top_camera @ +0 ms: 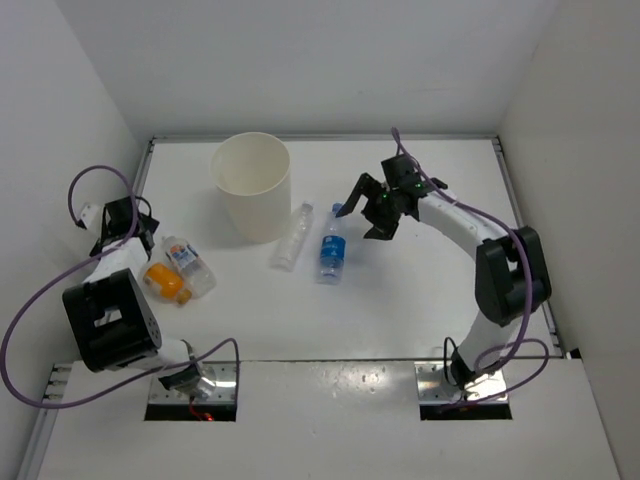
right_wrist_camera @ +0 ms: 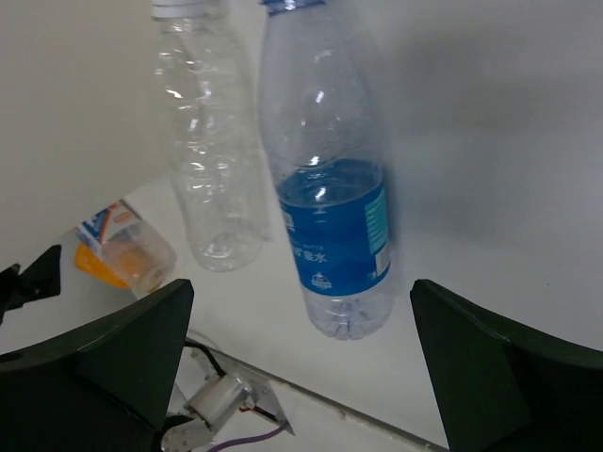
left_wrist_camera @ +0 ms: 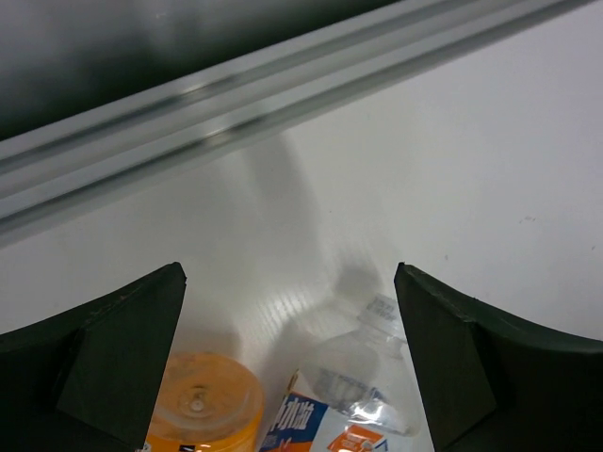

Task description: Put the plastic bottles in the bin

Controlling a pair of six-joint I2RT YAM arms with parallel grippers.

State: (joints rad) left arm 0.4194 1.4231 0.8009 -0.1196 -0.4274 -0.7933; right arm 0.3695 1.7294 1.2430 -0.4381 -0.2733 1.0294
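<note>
Awaiting pickup, all four plastic bottles (top_camera: 331, 250) lie outside the bin (top_camera: 258, 215); left gripper (left_wrist_camera: 289, 273) and right gripper (top_camera: 370, 213) both gape wide, empty

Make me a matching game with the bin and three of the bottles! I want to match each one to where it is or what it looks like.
Things:
1. bin
2. blue-labelled bottle
3. plain clear bottle
4. orange bottle

Clues:
A. lying farthest left
B. standing upright, white
C. lying between the bin and another bottle
D. lying down, blue cap

Pairs: 1-B, 2-D, 3-C, 4-A
</note>
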